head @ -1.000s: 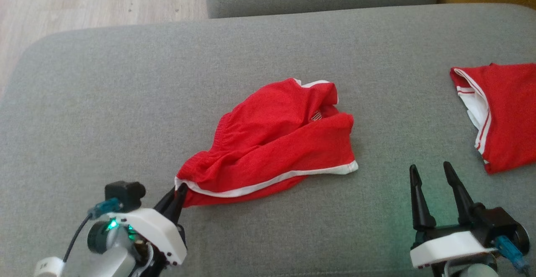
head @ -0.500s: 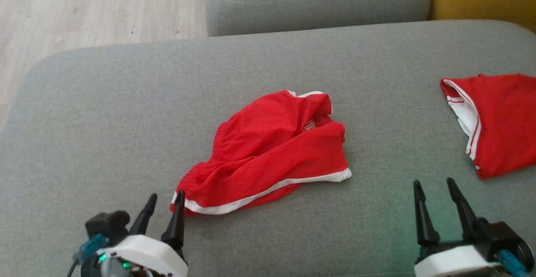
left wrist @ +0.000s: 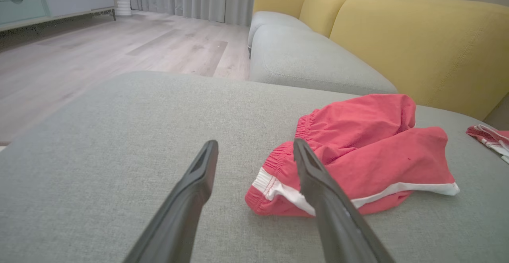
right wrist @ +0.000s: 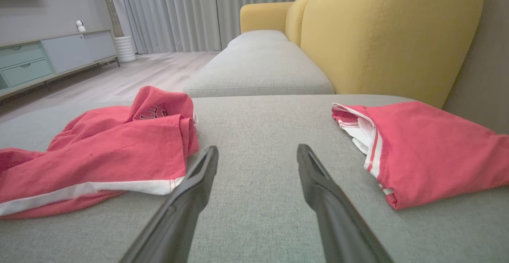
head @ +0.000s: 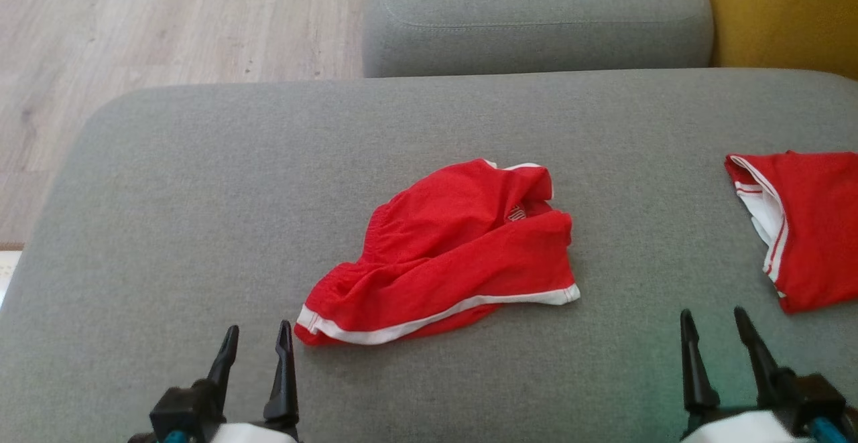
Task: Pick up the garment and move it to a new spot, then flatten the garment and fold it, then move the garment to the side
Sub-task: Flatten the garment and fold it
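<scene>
The garment [head: 456,255] is a pair of red shorts with white trim, lying crumpled in the middle of the grey sofa cushion [head: 201,195]. It also appears in the left wrist view [left wrist: 358,159] and the right wrist view [right wrist: 99,155]. My left gripper [head: 258,339] stands open just left of the garment's near corner, apart from it, with nothing between its fingers. My right gripper [head: 714,322] is open and empty at the lower right, well clear of the garment.
A second red garment with white trim [head: 804,228] lies folded at the cushion's right edge [right wrist: 417,151]. Another grey cushion [head: 536,21] sits behind, a yellow backrest [head: 784,14] at the far right, and wooden floor [head: 134,27] to the left.
My left gripper has opened and let go of the garment's near corner, then drawn back toward me. The garment now lies free. The head camera has shifted.
</scene>
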Motion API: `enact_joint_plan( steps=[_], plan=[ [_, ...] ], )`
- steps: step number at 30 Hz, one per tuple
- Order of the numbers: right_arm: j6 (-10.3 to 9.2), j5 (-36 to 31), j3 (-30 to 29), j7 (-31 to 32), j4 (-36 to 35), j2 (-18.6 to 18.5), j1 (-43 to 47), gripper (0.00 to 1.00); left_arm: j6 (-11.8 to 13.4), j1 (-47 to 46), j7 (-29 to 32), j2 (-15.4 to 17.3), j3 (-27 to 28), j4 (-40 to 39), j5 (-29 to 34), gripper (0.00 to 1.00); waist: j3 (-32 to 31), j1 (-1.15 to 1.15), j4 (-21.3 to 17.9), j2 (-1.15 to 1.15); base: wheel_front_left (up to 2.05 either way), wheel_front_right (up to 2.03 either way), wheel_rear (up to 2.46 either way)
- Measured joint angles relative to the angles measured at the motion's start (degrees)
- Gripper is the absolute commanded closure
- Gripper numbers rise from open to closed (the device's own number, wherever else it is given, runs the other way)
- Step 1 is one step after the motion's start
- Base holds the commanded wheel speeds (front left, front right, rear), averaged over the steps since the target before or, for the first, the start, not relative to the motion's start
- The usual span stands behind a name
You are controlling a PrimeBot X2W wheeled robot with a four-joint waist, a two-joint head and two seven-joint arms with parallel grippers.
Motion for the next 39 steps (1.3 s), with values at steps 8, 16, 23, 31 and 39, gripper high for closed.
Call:
enact_joint_plan(
  steps=[8,16,23,31,39],
  plan=[
    [0.0,0.0,0.4,0.0,0.9,0.0,1.0,0.0,-5.6,1.4,0.0,-4.0,6.0,-0.2,6.4,0.0,0.1,0.0,0.8,0.0,0.0,0.0,0.0],
    [0.0,0.4,1.6,0.0,1.2,0.0,0.6,0.0,-9.3,1.5,0.0,-5.8,8.3,0.9,9.2,0.0,0.5,0.0,0.8,0.0,0.0,0.0,0.0],
    [0.0,3.4,8.0,9.4,1.6,0.0,-4.4,0.0,-10.4,0.9,1.7,-6.4,7.1,6.0,9.3,0.0,1.2,0.0,0.3,0.0,0.0,0.0,0.0],
    [0.0,9.8,14.9,31.4,0.2,-5.9,-14.4,0.0,-11.0,-8.0,15.3,-5.8,5.4,6.2,9.8,0.0,4.7,0.0,0.5,0.0,0.0,0.0,0.0],
    [0.0,13.3,18.6,37.1,5.1,-7.5,-19.0,0.0,-11.5,-12.1,22.1,-5.6,4.4,7.5,9.5,0.0,9.1,0.0,1.5,0.0,0.0,0.0,0.0]
  ],
)
